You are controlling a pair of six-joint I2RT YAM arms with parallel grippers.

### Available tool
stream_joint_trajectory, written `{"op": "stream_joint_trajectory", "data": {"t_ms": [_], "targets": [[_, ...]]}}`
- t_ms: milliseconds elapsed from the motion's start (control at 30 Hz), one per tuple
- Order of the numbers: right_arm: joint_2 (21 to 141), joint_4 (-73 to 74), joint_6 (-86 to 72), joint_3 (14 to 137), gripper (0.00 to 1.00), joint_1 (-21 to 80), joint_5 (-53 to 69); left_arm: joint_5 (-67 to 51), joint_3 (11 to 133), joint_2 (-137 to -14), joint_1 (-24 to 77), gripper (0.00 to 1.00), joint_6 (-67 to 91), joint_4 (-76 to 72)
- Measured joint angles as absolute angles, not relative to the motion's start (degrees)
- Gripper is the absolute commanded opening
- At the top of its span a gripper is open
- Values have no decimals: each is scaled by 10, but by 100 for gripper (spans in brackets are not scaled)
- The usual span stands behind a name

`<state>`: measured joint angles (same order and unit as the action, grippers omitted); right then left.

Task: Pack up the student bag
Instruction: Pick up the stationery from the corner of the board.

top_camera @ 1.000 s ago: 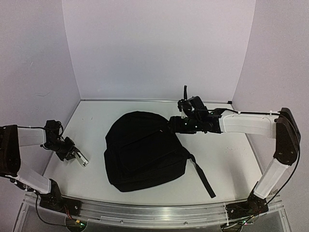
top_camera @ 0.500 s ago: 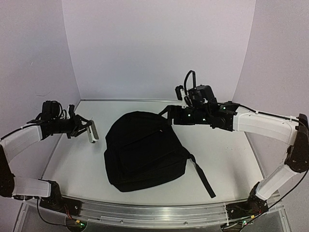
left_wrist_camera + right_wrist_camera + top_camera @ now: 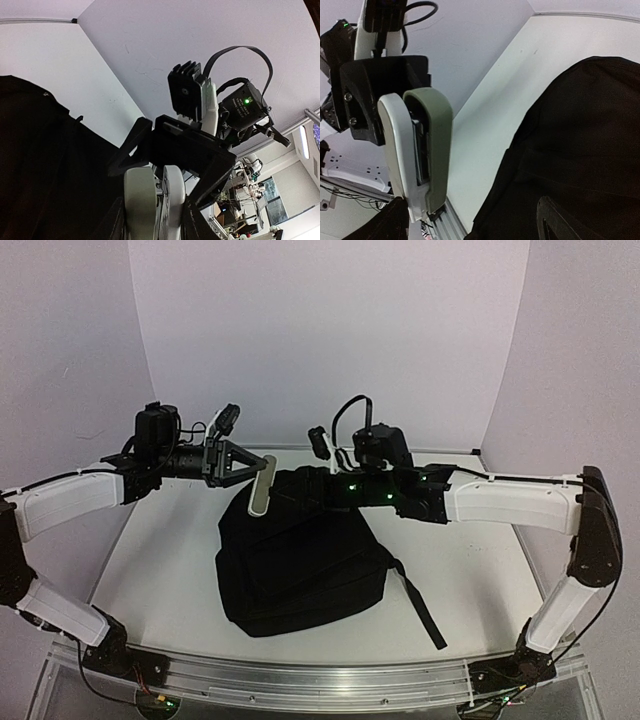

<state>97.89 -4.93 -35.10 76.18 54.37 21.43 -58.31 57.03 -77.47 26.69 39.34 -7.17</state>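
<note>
The student bag (image 3: 300,560) lies flat in the middle of the table, black, with a strap trailing to the front right. It also fills the left of the left wrist view (image 3: 40,165) and the right of the right wrist view (image 3: 580,150). My left gripper (image 3: 255,480) hangs above the bag's back left corner, shut on a white and olive-grey stapler-like item (image 3: 260,490) (image 3: 142,200) (image 3: 420,150). My right gripper (image 3: 305,468) reaches in from the right over the bag's top, open and empty, facing that item. Its fingers (image 3: 395,220) stand wide apart.
The loose strap (image 3: 420,605) runs toward the table's front right. The white table (image 3: 150,570) is walled at the back and on both sides. A metal rail (image 3: 300,680) lines the near edge between the arm bases.
My left arm has lifted off the left side of the table and swung right with the item to the bag's edge. My right gripper has moved left over the bag and opened wider.
</note>
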Motion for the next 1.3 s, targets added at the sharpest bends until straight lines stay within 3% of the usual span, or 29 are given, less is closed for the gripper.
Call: {"op": "stream_joint_trajectory", "data": {"t_ms": [300, 467, 600, 733, 800, 1033, 1300], "targets": [[983, -134, -396, 762, 60, 545, 268, -620, 589, -805, 305, 9, 420, -135], [984, -171, -417, 759, 23, 545, 291, -634, 591, -807, 309, 10, 427, -149], [985, -200, -435, 753, 1, 544, 307, -644, 596, -806, 307, 29, 434, -170], [984, -222, -438, 743, 0, 544, 299, -643, 596, -805, 307, 70, 437, -168], [984, -226, -438, 734, 0, 544, 288, -641, 595, -800, 308, 82, 434, -161], [970, -226, -438, 712, 0, 546, 231, -624, 595, -765, 309, 92, 376, -73], [945, -230, -438, 709, 0, 541, 191, -626, 593, -763, 312, 89, 321, 19]]}}
